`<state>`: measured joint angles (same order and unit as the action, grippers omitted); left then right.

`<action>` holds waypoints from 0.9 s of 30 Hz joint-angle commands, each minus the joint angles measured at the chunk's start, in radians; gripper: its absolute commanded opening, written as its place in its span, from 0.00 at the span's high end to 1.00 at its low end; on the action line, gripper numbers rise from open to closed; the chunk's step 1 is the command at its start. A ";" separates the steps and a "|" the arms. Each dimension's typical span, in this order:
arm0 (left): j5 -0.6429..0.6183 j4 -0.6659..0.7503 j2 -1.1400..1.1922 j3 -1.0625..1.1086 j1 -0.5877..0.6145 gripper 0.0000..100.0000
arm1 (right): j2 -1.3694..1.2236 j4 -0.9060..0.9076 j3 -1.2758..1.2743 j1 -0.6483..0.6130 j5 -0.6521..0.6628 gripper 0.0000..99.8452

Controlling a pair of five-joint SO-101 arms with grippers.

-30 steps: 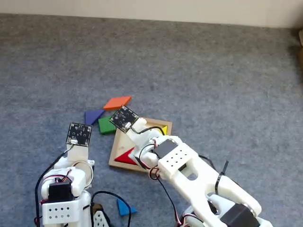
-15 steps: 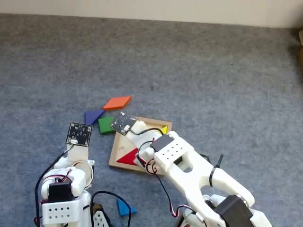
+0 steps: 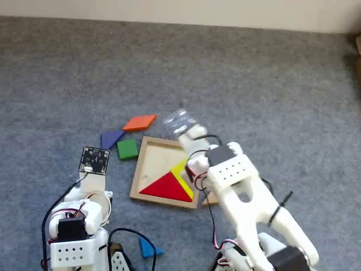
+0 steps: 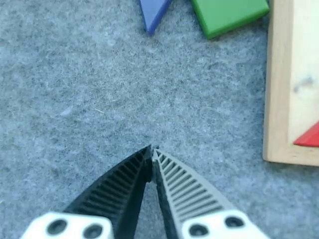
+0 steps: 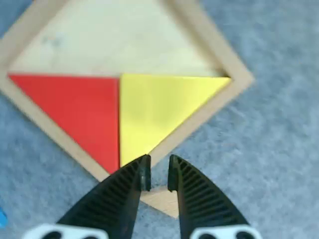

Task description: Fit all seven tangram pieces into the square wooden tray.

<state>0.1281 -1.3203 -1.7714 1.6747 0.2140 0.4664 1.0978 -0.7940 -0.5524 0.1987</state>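
Observation:
The square wooden tray (image 3: 141,169) lies on the carpet, with a red triangle (image 3: 166,186) and a yellow triangle (image 3: 183,171) set side by side inside it. An orange parallelogram (image 3: 139,122), a blue triangle (image 3: 111,138) and a green square (image 3: 127,149) lie just beyond the tray's far left corner. A small blue triangle (image 3: 148,247) rests near the left arm's base. My right gripper (image 5: 158,172) hangs slightly open and empty over the tray's rim (image 5: 234,79), beside the yellow triangle (image 5: 159,107). My left gripper (image 4: 152,149) is shut over bare carpet, short of the green square (image 4: 227,15).
A tan wooden piece (image 5: 162,199) lies on the carpet just outside the tray, under the right gripper; it shows as the tan piece (image 3: 210,199) by the right arm (image 3: 231,175). Grey carpet spreads wide on the far and right sides.
The right arm has swung from over the tray's left part to its right side, uncovering the red and yellow triangles. The left arm has not moved.

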 commanded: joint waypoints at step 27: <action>0.006 -0.006 -0.053 0.021 -0.012 0.99 | 0.104 0.054 -0.136 0.028 -0.707 0.72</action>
<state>0.1281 -1.3203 -1.7714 1.6747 0.2140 0.5401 1.1454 -0.9352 -0.5263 -0.4964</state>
